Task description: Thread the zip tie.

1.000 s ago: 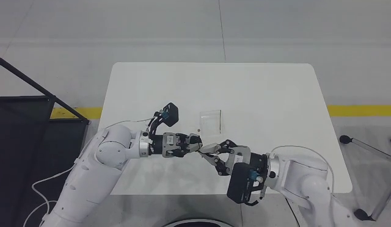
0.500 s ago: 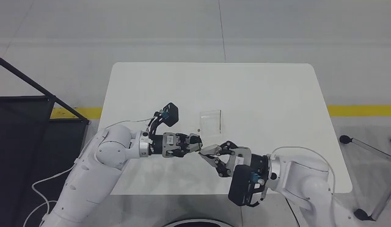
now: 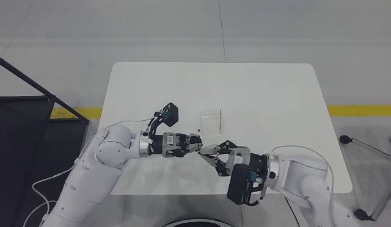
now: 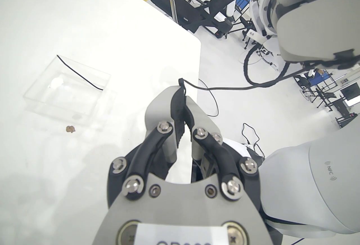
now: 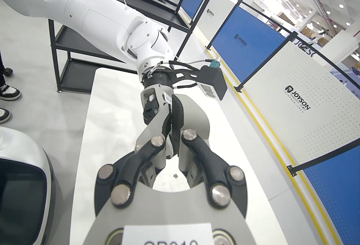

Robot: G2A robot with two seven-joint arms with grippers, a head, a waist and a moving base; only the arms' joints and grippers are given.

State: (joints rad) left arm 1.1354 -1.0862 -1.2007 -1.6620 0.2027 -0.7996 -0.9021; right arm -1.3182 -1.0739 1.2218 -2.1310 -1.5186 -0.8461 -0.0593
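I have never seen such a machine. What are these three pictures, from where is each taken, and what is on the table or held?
This is a robot with two arms, each ending in a two-fingered claw, a gripper. The top picture looks down from a camera above the arms at a white table. The other two come from cameras on the wrists, each looking along its own gripper. On the table stands a clear tray with a thin black strip across it; beside it, a small brown crumb. The left gripper is shut on what seems to be the zip tie. The right gripper is shut too, its tip meeting the left one's.
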